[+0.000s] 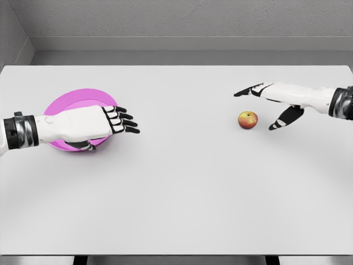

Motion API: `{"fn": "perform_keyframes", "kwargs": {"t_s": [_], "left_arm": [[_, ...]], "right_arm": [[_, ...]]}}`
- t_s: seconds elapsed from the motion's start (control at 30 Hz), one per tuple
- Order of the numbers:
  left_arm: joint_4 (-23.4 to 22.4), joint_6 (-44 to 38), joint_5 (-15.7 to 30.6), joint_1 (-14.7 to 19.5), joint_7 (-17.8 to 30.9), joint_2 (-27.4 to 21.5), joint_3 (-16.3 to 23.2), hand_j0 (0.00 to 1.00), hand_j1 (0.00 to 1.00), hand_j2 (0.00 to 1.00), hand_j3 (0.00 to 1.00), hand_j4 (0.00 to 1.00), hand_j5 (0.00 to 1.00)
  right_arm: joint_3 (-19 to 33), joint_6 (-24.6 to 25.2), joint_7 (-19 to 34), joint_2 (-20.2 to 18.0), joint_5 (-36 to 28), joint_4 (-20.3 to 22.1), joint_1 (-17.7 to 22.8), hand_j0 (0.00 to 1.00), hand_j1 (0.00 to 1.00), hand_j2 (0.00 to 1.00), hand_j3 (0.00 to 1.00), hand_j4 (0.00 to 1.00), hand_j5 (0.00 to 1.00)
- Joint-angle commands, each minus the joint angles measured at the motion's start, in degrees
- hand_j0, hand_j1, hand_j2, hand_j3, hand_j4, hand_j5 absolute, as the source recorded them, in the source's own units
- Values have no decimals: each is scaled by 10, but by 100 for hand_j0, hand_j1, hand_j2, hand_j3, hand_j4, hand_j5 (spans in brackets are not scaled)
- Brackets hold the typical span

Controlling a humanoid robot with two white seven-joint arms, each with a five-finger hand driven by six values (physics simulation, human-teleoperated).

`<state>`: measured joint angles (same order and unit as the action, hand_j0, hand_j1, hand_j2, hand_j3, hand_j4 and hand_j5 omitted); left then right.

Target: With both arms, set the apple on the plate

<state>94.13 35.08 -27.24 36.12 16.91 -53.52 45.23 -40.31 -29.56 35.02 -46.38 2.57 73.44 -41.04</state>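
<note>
Table: white, wide, grey wall behind.
Apple: on the table at right, well apart from the plate.
Right hand: spread wide beside the apple, thumb and fingers flanking it, holding nothing.
Left hand: over the plate, fingers extended, empty (grip on the rim unclear).
Risk: a glancing close could roll the apple away; a nudged plate could shift the target.
</note>
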Motion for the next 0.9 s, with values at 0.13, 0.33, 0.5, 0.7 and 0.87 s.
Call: {"fn": "perform_keyframes", "kwargs": {"t_s": [0.13,0.33,0.5,0.7,0.87], "left_arm": [[0,-1,3,1,2,3,0,100,100,100,100,100,100],[0,-1,3,1,3,4,5,100,100,100,100,100,100],[0,-1,3,1,3,4,5,100,100,100,100,100,100],[-1,-1,3,1,4,4,5,100,100,100,100,100,100],[-2,-1,3,1,11,7,5,100,100,100,100,100,100]], "right_arm": [[-21,15,0,-1,23,-6,-2,100,100,100,100,100,100],[-47,29,0,6,44,-31,-22,100,100,100,100,100,100],[-57,29,0,25,46,-51,-34,100,100,100,100,100,100],[-65,29,0,30,46,-61,-42,100,100,100,100,100,100],[-70,28,0,46,66,-80,-50,100,100,100,100,100,100]]}}
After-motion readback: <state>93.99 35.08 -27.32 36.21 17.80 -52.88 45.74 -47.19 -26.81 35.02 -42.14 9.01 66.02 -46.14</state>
